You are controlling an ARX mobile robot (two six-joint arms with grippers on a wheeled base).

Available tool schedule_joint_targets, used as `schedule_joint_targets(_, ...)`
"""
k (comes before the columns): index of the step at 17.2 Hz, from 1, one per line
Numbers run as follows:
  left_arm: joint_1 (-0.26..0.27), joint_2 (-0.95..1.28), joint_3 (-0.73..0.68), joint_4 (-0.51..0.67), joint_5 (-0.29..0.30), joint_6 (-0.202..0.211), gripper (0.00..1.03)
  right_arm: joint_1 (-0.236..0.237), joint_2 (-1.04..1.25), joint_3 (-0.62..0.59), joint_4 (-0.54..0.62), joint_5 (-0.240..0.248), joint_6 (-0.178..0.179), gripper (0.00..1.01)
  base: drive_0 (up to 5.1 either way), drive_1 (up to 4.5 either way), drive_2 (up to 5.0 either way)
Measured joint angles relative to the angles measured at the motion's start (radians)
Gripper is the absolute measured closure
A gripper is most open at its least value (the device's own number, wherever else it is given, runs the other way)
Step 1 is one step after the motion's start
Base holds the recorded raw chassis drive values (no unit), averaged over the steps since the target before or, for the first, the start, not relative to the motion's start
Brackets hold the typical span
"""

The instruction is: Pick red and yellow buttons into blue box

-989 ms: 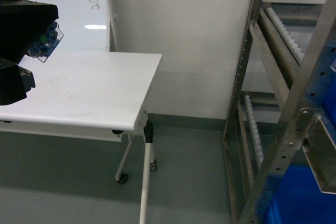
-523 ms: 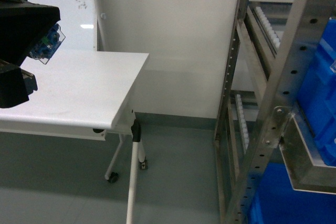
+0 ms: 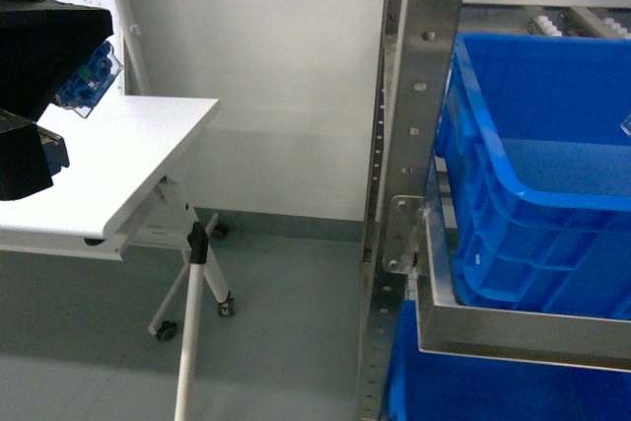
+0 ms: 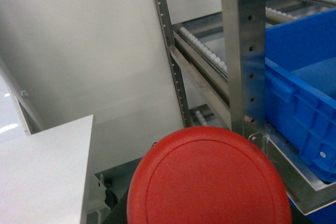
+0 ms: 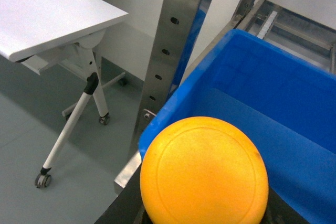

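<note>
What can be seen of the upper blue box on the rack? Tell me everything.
The blue box is a deep, glossy blue plastic crate with a thick rolled rim and vertical ribs on its outer walls. It sits level on a steel rack shelf, close beside a perforated steel upright. What shows of its inside looks empty. In the right wrist view the yellow button shows in front of its near corner.

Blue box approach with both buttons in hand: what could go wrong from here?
1. The steel rack upright stands right beside the blue box; the left arm, carrying the red button, may clip it when reaching in.
2. The yellow button hangs near the box's near rim; released early, it could fall outside onto the floor.
3. Each cap covers the lower middle of its wrist view, hiding the grip, so a slip would go unseen.
</note>
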Motion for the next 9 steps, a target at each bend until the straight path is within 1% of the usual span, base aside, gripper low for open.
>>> schedule_joint_targets(9, 0.000, 0.000, 0.000, -0.003, 0.000, 0.000, 0.79, 0.000, 0.000, 0.000, -0.002, 0.000, 0.000, 0.75, 4.9, -2.36, -2.4)
